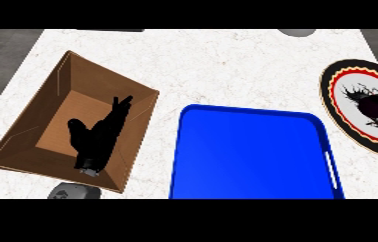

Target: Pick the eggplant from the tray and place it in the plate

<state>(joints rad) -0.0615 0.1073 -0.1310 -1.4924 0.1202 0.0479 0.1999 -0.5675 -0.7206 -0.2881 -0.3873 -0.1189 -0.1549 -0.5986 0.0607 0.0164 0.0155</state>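
A white marbled counter [221, 66] is seen from steeply above. At about 9 o'clock a brown cardboard box [46, 103] is set, open at the top and turned at an angle to the counter's edges. The left hand [96, 141] is shown over the box's inside, black against the brown floor. It is released: the fingers [120, 106] are held straight and slightly spread, pointing toward 1 o'clock, with nothing grasped. A blue tray [251, 156] is placed at about 5 o'clock, just beside the box and apart from it; only its bare blue floor and raised rim are shown. At 3 o'clock a plate [330, 93] with a dark patterned rim and a white middle is cut off by the view's right edge. The eggplant [368, 106] is found on the plate's white middle as a dark purplish shape, partly cut by the same edge, with black ragged marks just beside it toward 10 o'clock; what these marks are cannot be told. The tray and the plate are near each other but not touching. The right hand is not shown. A grey rounded object [297, 32] is seen at about 1 o'clock at the counter's far edge, and another grey shape [70, 191] at 7 o'clock below the box.
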